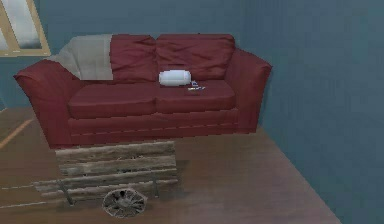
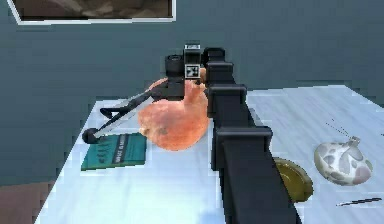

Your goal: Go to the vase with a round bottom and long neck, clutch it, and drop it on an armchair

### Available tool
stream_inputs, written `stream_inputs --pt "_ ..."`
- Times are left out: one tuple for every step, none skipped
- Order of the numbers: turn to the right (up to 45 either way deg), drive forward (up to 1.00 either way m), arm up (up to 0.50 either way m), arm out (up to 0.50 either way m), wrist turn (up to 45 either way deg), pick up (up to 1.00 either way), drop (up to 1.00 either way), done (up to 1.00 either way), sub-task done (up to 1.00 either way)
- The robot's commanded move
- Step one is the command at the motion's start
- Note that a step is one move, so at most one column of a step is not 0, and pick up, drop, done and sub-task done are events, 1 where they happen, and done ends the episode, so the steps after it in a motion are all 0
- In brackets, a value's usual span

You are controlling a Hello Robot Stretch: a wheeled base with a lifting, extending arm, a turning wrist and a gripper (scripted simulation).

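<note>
Reaching over the table (image 2: 300, 110) edge, end effector (image 2: 160, 92) sits at orange vase (image 2: 175, 122); hold unclear.

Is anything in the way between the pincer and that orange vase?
Nothing visible stands between them. The orange vase is right at the pincer, at the far end of the arm, with the white table under or behind it. Whether the pincer holds it can't be told.

Sofa (image 1: 150, 95) of matt red cloth; cart (image 1: 115, 165) of rough weathered wood; orange vase (image 2: 175, 125) glossy, glassy; tabletop (image 2: 300, 110) smooth
</note>
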Motion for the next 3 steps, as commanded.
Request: stream_inputs --pt "0.0 0.00 0.00 0.00 45.0 0.00 0.00 0.00 0.00" --pt "0.0 0.00 0.00 0.00 27.0 0.00 0.00 0.00 0.00" --pt "0.0 0.00 -0.20 0.00 0.0 0.00 0.00 0.00 0.00"
